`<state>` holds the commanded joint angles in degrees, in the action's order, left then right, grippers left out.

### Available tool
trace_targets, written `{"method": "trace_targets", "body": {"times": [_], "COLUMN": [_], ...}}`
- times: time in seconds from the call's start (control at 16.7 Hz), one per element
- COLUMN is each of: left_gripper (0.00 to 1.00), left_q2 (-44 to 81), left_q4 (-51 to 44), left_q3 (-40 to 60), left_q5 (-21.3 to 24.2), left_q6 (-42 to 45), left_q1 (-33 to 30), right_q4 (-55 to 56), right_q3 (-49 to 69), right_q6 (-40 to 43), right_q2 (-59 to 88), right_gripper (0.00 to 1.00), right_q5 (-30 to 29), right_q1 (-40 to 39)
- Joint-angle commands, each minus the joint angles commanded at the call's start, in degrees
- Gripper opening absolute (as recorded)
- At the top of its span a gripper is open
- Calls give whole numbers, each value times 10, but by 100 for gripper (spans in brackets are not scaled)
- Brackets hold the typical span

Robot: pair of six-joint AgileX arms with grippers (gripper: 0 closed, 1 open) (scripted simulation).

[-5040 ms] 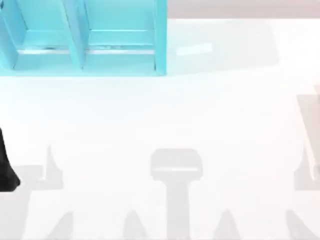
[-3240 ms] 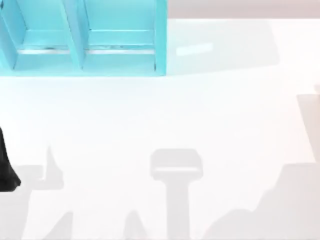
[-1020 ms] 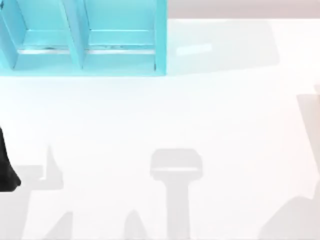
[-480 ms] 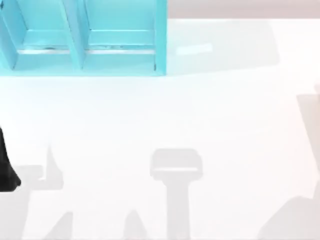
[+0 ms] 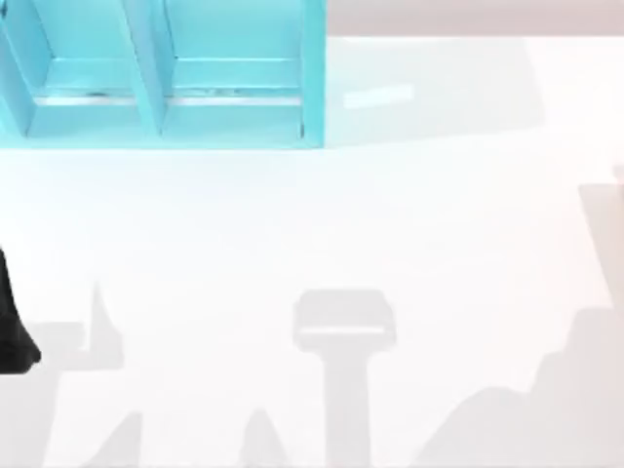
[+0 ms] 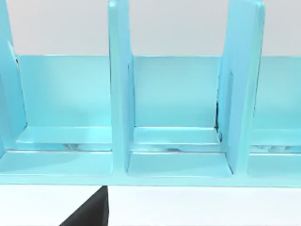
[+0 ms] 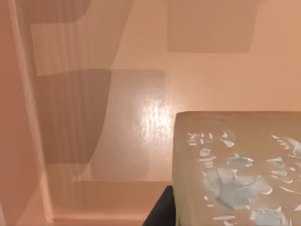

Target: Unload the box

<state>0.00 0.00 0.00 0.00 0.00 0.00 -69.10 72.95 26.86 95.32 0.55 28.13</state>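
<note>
The box [image 7: 21,117] appears in the right wrist view from inside: tan walls meet a glossy tan floor crossed by soft shadows. In it lies a beige block [image 7: 235,165] with flaking pale blue print on its upper face. A dark tip of the right gripper [image 7: 162,207] sits just beside that block's near corner, and I cannot tell whether this gripper is spread, pressed together or pinching anything. Where the box stands relative to the cyan shelf rack [image 5: 166,78] cannot be told. The rack stands at the far left of the white table [image 5: 322,224], with upright dividers splitting it into open compartments. In the left wrist view the rack faces the camera, and a dark part of the left gripper [image 6: 89,212] shows on the table side of its front lip, near one divider. Its state cannot be told either. The left arm [image 5: 12,327] rests well in front of the rack, at the table's left edge.
</note>
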Motion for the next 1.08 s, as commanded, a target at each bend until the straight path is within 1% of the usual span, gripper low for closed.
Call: {"method": "trace_targets", "body": {"times": [0.12, 0.24, 0.66, 0.84, 0.96, 1.08], "left_gripper": [100, 100, 100, 100, 100, 100], "left_q2": [0, 0, 0, 0, 0, 0], "left_q4": [0, 0, 0, 0, 0, 0], "left_q3": [0, 0, 0, 0, 0, 0], "left_q5": [0, 0, 0, 0, 0, 0], "left_q6": [0, 0, 0, 0, 0, 0], "left_q1": [0, 0, 0, 0, 0, 0], "right_q4": [-54, -84, -88, -77, -63, -44], "right_q3": [43, 71, 77, 86, 92, 96], "right_q6": [0, 0, -8, -63, -128, -214], "right_q2": [-14, -25, -22, 2, 24, 50], "right_gripper": [0, 0, 0, 0, 0, 0], "right_q5": [0, 0, 0, 1, 1, 0], "right_q1": [0, 0, -9, -64, -130, -215]}}
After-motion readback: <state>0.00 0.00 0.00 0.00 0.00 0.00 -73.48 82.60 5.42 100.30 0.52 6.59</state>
